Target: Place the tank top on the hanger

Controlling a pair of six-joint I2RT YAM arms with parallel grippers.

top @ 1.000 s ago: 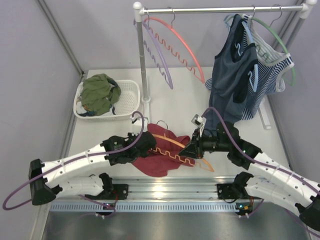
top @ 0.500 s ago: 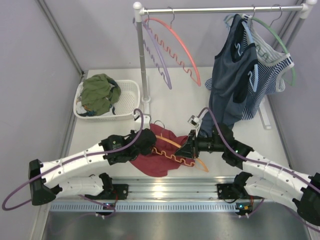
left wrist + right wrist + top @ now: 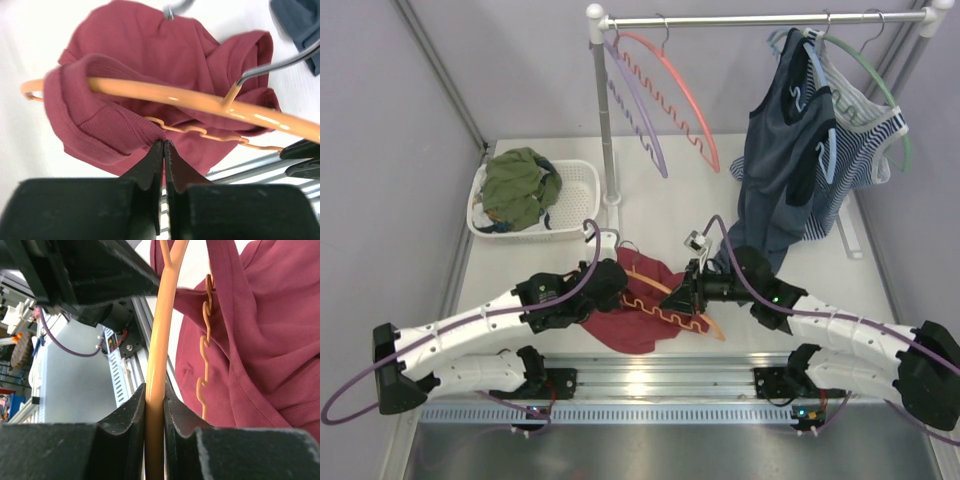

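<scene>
The dark red tank top lies crumpled on the white table between my arms. The orange hanger, with its wavy inner bar and grey hook, lies across it, one end inside the fabric. My left gripper is shut on the tank top's ribbed edge, pinching it just under the hanger's arm; its tips meet in the left wrist view. My right gripper is shut on the hanger's orange arm, with the tank top beside it and the jaws closed around the arm.
A white basket with green clothes stands at the back left. A rack pole carries a salmon-pink hanger and a purple hanger. A navy top and a striped top hang at the right.
My right gripper has moved left with the hanger, pushing its end further into the tank top. My left gripper has shifted slightly right, still holding the fabric.
</scene>
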